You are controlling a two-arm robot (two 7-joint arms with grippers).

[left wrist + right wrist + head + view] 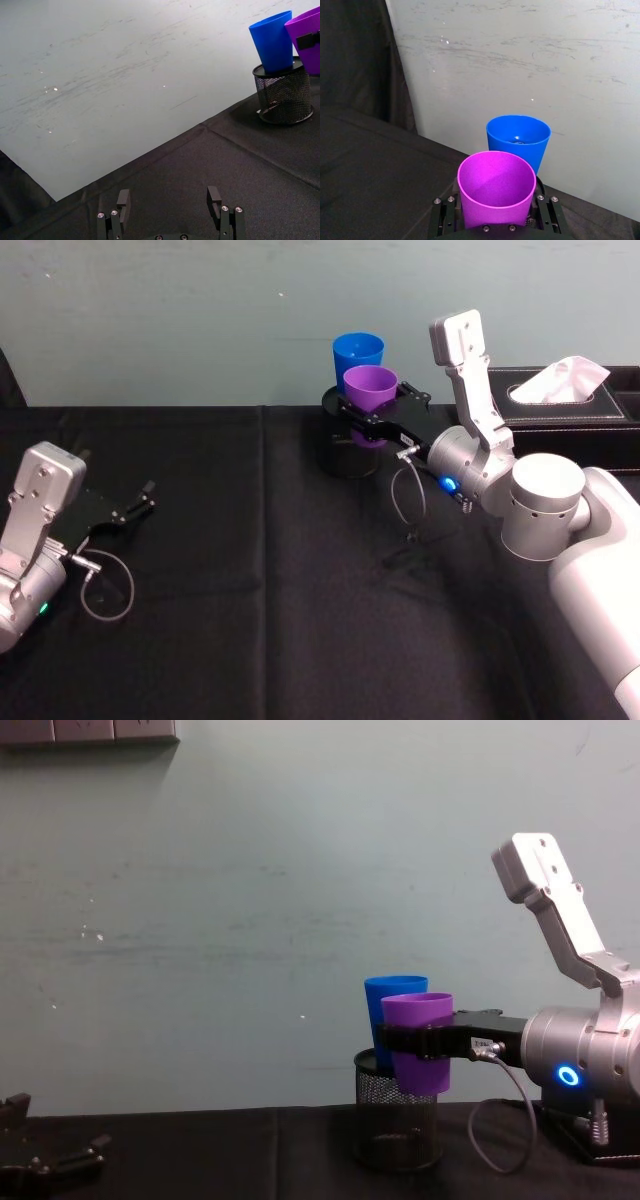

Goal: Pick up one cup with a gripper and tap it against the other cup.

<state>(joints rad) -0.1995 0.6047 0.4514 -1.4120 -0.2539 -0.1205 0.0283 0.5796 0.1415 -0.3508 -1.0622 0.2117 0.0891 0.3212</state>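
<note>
The right gripper point(372, 405) pinches the purple cup point(370, 388) mid-wall, raised just in front of the blue cup point(357, 352). Likely light, smooth, slippery plastic. The left gripper point(138, 503) rests spread, well apart.

Purple tumbler point(370, 388), plain and unpatterned, clamped in black right end effector point(372, 410) on silver-grey arm point(472, 465) with blue ring light point(447, 483). Bright blue tumbler point(357, 352) behind, plain too. Black mesh holder point(397, 1122) with fine grid pattern. Black cloth over worktop point(260, 570). Pale grey-green scuffed wall point(250, 900). Black left end effector point(139, 502), parked.
</note>
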